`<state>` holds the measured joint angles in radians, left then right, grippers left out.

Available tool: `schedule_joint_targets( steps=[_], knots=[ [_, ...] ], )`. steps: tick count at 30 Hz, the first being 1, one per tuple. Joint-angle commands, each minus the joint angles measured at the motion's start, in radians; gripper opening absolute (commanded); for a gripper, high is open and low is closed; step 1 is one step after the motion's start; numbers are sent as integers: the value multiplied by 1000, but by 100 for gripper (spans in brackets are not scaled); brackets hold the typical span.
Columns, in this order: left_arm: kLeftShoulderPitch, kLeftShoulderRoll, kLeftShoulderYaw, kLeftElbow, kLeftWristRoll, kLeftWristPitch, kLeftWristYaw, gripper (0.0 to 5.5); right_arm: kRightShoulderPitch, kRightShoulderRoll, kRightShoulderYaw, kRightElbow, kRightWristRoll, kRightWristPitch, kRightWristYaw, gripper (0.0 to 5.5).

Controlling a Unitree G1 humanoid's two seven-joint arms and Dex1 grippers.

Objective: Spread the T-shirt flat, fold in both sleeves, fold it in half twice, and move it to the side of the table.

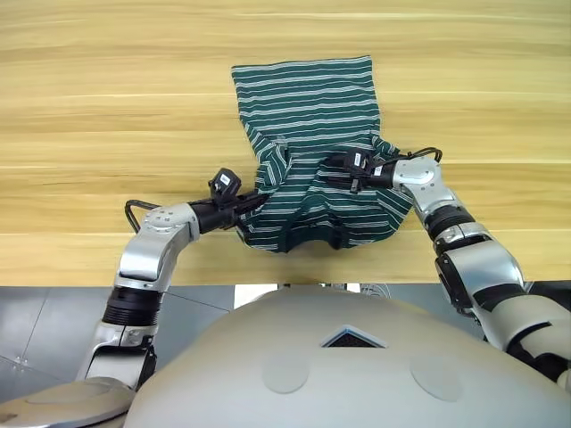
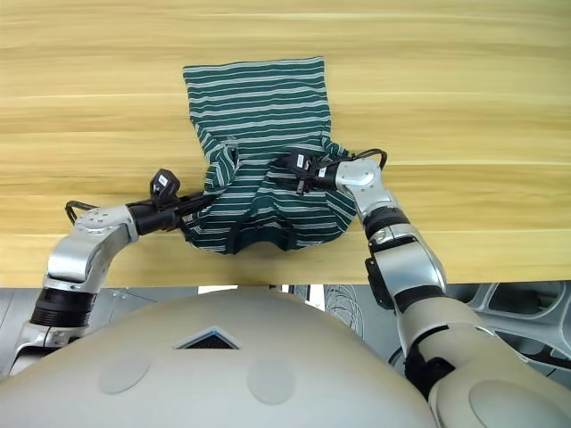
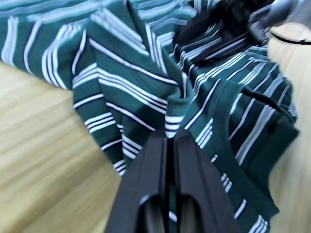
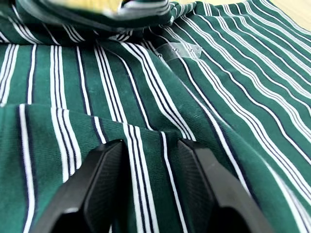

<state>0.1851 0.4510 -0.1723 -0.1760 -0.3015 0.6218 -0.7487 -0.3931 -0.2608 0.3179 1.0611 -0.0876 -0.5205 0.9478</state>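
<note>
A dark green T-shirt (image 1: 303,107) with white stripes lies crumpled on the wooden table (image 1: 89,107). Its far half is fairly flat and its near half is bunched up. My left gripper (image 1: 260,201) is at the shirt's near left edge, shut on a fold of the cloth (image 3: 171,121). My right gripper (image 1: 326,166) rests on the bunched middle of the shirt; in the right wrist view its fingers (image 4: 109,165) stand apart and press into the striped fabric (image 4: 146,97), with a ridge of cloth between them.
The table's front edge (image 1: 71,283) runs close below the shirt, with grey floor (image 1: 45,330) beyond it. Bare wood stretches to the left, to the right (image 1: 500,98) and behind the shirt.
</note>
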Motion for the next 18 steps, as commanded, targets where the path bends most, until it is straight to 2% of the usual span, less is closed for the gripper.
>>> schedule_joint_targets(
  steps=[1,6,11,18],
  knots=[
    [-112,-19,-34,-22,14,136,64,3,10,15,16,32,-48,22,-31,208],
    [-147,-40,-85,-61,-4,265,106,3,16,29,22,40,-52,18,-51,208],
    [-169,-66,-76,-129,-46,408,149,79,19,29,22,39,-52,21,-63,208],
    [-163,-45,-99,-152,-42,429,167,184,26,0,35,19,-55,-5,-26,208]
  ],
)
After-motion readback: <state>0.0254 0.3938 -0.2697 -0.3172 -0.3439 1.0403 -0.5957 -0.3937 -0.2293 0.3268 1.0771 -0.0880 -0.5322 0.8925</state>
